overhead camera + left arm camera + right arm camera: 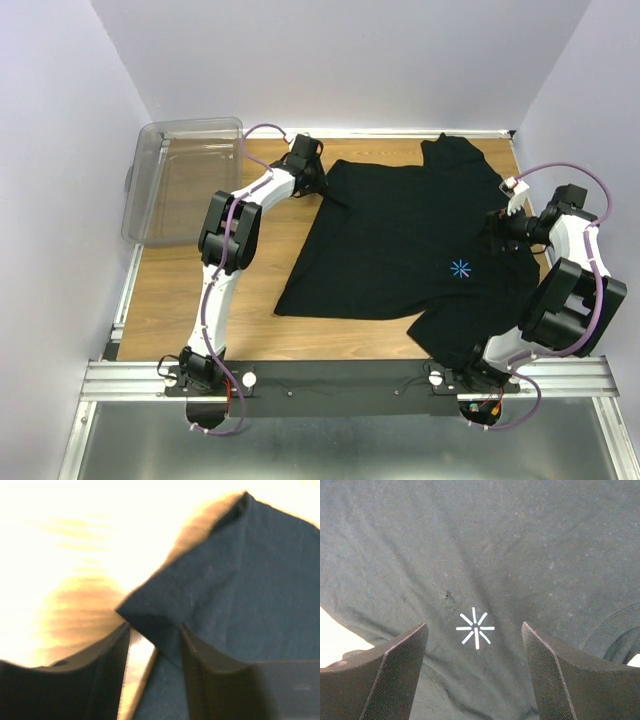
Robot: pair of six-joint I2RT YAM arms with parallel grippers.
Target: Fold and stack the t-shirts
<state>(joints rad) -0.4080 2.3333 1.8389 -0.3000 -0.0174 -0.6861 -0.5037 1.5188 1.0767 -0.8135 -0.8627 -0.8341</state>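
Pale lavender-grey walls (350,60) on 3 sides, plain, evenly lit. Light wood-grain surface (180,290), white trim (380,132) along far edge. Clear plastic bin (190,195) at far-left corner. Aluminium rail (120,380) across near edge, grey metal sheet (330,450) below. Wood glare-washed in left wrist view.

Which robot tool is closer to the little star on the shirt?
The right tool, above the t-shirt by its star. The left tool is away at the shirt's far corner.

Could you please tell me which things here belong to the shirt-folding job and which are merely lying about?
For the job: black t-shirt, left pincer at its corner, right pincer near its logo.
Lying about: clear plastic bin, far left.
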